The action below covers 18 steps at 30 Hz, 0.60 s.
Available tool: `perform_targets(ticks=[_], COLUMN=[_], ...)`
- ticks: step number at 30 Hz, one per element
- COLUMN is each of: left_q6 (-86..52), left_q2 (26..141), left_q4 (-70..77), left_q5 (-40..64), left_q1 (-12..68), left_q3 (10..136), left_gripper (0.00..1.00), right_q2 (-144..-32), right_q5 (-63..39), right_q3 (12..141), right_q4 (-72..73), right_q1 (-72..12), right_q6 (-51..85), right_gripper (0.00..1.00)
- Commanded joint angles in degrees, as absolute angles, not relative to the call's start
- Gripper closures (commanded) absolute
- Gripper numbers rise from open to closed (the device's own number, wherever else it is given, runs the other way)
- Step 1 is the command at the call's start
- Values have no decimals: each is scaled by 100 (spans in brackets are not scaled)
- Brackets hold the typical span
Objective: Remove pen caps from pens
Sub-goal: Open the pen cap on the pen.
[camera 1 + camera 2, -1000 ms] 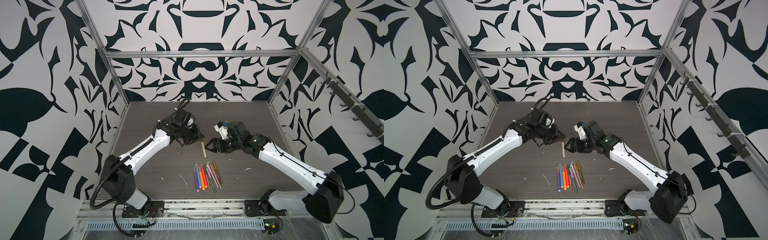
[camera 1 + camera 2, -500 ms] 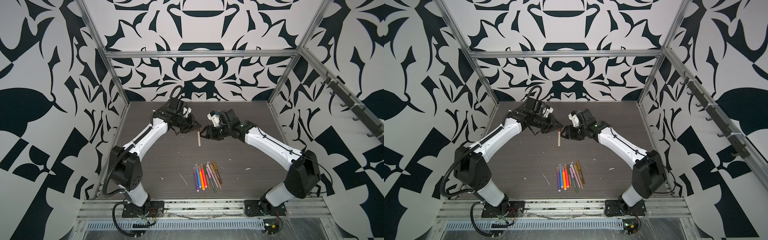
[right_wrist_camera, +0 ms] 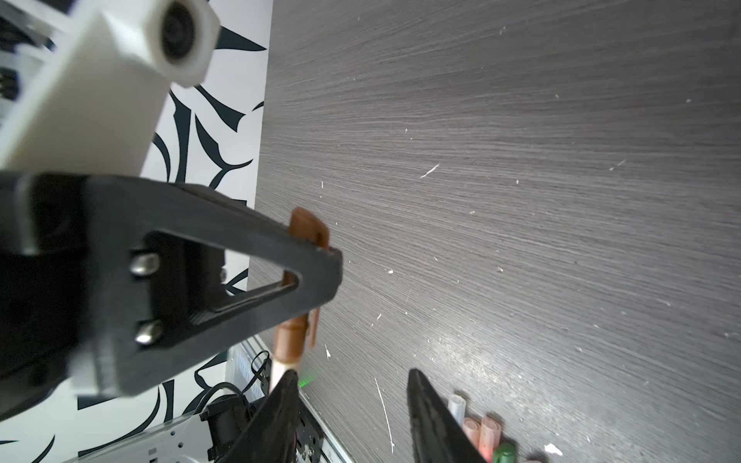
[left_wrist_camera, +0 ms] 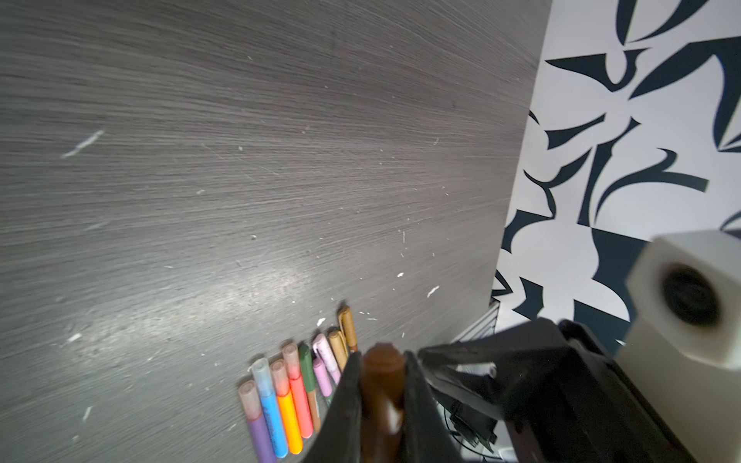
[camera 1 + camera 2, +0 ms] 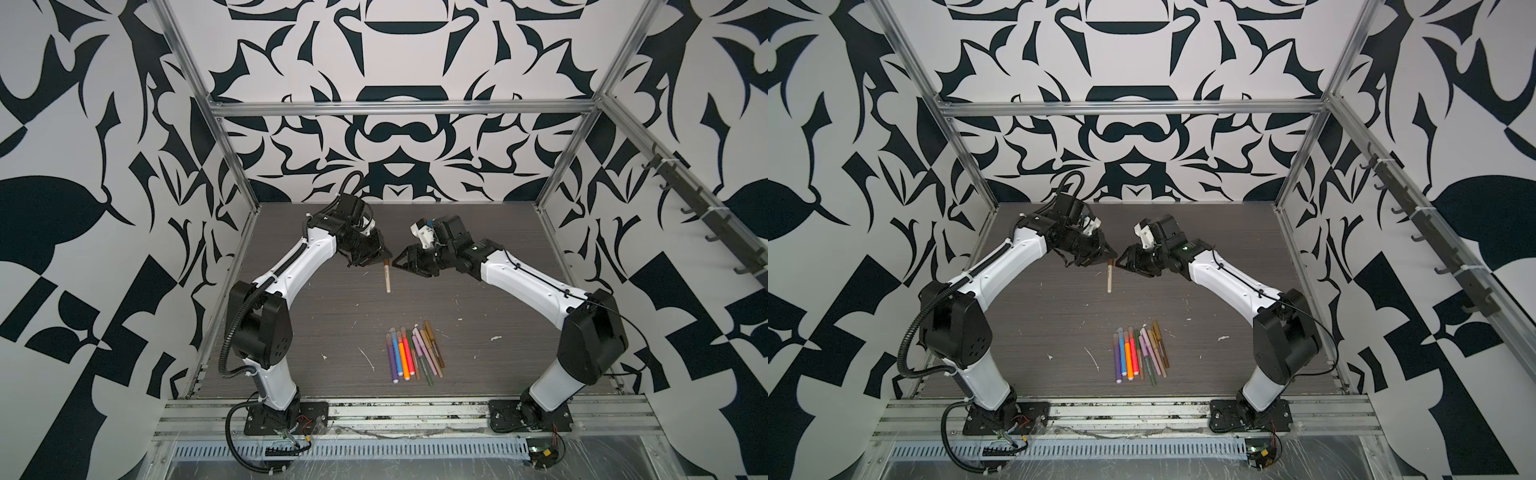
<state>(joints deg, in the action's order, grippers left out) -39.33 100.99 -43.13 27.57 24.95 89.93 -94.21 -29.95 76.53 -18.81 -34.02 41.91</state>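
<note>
Pens: one tan pen (image 5: 387, 279) is held above the far table (image 5: 498, 291), its brown cap (image 4: 381, 368) pinched by the left gripper (image 5: 383, 257). About nine pens are laid in a near row (image 5: 411, 353). The right gripper (image 3: 353, 401) is spread beside the barrel. No writing is legible.

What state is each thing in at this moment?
left claw, shut on the brown cap.
brown cap, on its pen.
held pen, hanging above the table.
right claw, open beside that pen, holding nothing.
row of pens, capped, lying on the table.
</note>
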Motion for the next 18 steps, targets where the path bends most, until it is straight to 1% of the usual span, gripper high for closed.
perform_targets(ticks=[1,4,9,12,14,16,17,18], left_q6=[-3900,-3964,-4155,-4244,-4260,-4254,-4246,-4241], left_q2=[10149,10265,10369,10359,10362,10362,10365,10364], left_q4=[-4541,-4539,-4432,-4336,-4325,-4334,-4333,-4333], left_q5=[2514,2532,2594,2586,2576,2567,2554,2544], left_q1=[2448,2444,2445,2429,2411,2388,2382,2370], left_q3=[9222,9405,9506,9500,9528,9536,9529,9524], left_gripper=[100,100,100,100,100,100,100,100], right_q2=[-9402,-9591,-9721,-9748,-9723,-9712,-9706,-9704], right_q5=[-3060,-3232,-3215,-3199,-3190,-3191,-3178,-3150], right_q3=[8092,8234,8201,8132,8070,8029,8024,8016], right_q4=[-1786,-1766,-1764,-1812,-1782,-1768,-1789,-1828], right_q1=[-3532,-3636,-3813,-3871,-3894,-3898,-3894,-3902], right_q6=[4201,4261,4331,4354,4375,4386,4392,4388], right_gripper=[52,53,55,60,68,84,93,100])
